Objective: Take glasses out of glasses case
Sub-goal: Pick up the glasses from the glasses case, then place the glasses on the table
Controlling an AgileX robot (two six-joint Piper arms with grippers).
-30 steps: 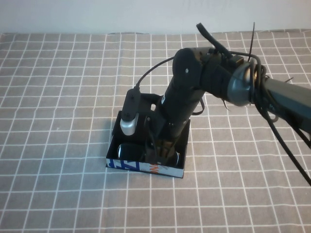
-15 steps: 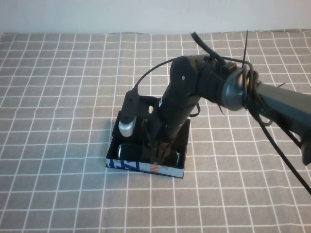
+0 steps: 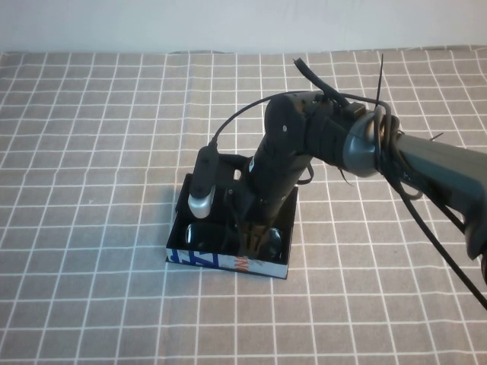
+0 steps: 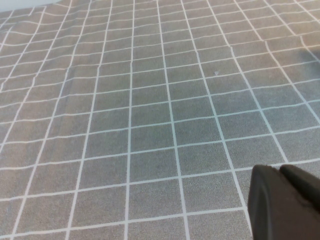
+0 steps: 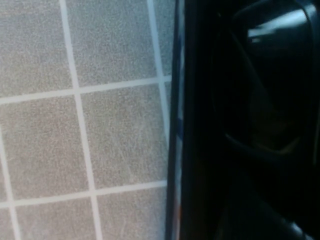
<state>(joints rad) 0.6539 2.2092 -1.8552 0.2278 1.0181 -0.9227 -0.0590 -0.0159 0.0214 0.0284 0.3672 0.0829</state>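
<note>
One arm, the right, is doing the work: right gripper is reaching down into the glasses case, glasses lying directly under its jaws w/ long axis across them, jaw state can't tell, prob. near contact; left gripper is sitting well away over bare cloth.

High view: raised camera on the robot's side, angled down over the counter, with the glasses case near centre and the right gripper inside it. Right wrist view: very close, facing the glasses case wall and the counter beside it. Left wrist view: low over bare counter, left gripper at the edge.
</note>
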